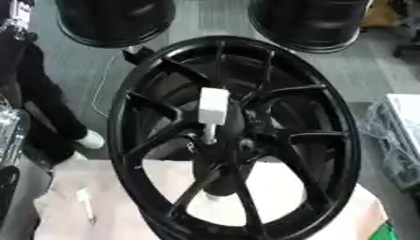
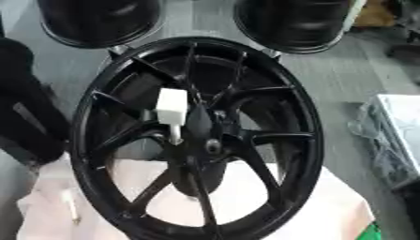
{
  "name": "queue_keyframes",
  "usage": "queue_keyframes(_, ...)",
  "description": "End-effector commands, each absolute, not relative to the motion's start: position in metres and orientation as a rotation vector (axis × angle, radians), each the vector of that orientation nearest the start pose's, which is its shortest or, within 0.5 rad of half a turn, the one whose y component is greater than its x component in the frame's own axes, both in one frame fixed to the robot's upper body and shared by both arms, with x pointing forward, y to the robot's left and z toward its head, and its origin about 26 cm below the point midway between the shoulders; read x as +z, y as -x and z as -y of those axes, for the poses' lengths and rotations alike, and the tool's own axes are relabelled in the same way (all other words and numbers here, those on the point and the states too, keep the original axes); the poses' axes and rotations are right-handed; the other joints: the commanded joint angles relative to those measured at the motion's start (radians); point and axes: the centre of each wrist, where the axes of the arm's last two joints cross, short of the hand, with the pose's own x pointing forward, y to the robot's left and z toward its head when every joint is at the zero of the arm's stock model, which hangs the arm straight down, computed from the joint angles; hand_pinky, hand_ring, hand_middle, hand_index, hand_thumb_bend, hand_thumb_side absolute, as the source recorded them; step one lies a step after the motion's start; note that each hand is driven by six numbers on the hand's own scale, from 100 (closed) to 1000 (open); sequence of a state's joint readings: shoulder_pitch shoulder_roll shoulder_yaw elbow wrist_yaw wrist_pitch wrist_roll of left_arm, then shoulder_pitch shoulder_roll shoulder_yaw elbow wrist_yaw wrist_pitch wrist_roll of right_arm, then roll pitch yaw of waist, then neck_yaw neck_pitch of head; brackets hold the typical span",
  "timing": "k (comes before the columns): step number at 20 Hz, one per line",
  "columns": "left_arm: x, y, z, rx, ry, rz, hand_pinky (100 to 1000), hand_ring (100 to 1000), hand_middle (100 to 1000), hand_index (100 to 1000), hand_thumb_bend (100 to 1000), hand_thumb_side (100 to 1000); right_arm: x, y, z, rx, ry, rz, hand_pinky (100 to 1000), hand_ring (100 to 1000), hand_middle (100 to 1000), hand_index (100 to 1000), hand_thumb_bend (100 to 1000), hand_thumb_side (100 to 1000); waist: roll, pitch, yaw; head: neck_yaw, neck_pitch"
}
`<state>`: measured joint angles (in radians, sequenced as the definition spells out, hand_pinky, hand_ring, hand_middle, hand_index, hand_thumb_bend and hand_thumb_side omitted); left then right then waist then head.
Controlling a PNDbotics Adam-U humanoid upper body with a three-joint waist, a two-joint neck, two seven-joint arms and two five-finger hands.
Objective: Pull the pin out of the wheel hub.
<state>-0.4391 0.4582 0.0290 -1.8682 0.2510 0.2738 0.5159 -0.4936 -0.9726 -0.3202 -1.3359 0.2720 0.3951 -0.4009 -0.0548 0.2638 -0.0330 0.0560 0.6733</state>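
Note:
A large black spoked wheel (image 1: 348,140) lies face up, raised over a white-covered table (image 1: 65,180) and fills the middle of both views. A white pin (image 1: 213,106) with a blocky square head sticks out of the hub (image 2: 212,146) towards me, just left of the hub's centre. Its thin white shaft (image 1: 209,133) runs down from the head into the hub. Neither of my hands shows in either view.
A second small white pin (image 1: 85,202) lies on the table at lower left. Two more black wheels (image 1: 115,21) (image 1: 308,23) stand on the grey floor behind. A plastic-wrapped white thing (image 1: 398,136) sits at the right edge, and a bit of green (image 1: 384,233) shows at the bottom right corner.

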Motion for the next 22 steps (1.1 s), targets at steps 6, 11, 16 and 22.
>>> queue_keyframes(6, 0.243, -0.326, -0.286, 0.201, -0.4, 2.076, 749, 840, 671, 667, 449, 495, 0.334, -0.325, 0.455, -0.158, 1.398, 1.883, 807, 700, 643, 744, 256, 104, 0.0, -0.017, 0.009, -0.009, -0.014)
queue_keyframes(11, 0.244, -0.327, -0.284, 0.195, -0.385, 2.079, 749, 840, 671, 667, 449, 495, 0.34, -0.333, 0.398, 0.044, 1.077, 2.106, 807, 687, 629, 736, 266, 100, 0.0, -0.017, 0.02, -0.017, -0.014)
queue_keyframes(16, 0.244, -0.327, -0.282, 0.191, -0.373, 2.081, 749, 840, 671, 667, 448, 495, 0.34, -0.341, 0.341, 0.222, 0.779, 2.211, 807, 675, 618, 731, 222, 216, 0.001, -0.018, 0.03, -0.024, -0.01)
queue_keyframes(22, 0.245, -0.327, -0.279, 0.192, -0.357, 2.087, 749, 840, 671, 667, 449, 494, 0.327, -0.358, 0.29, 0.22, 0.432, 2.26, 810, 675, 619, 741, 131, 332, 0.008, -0.016, 0.038, -0.031, -0.012)
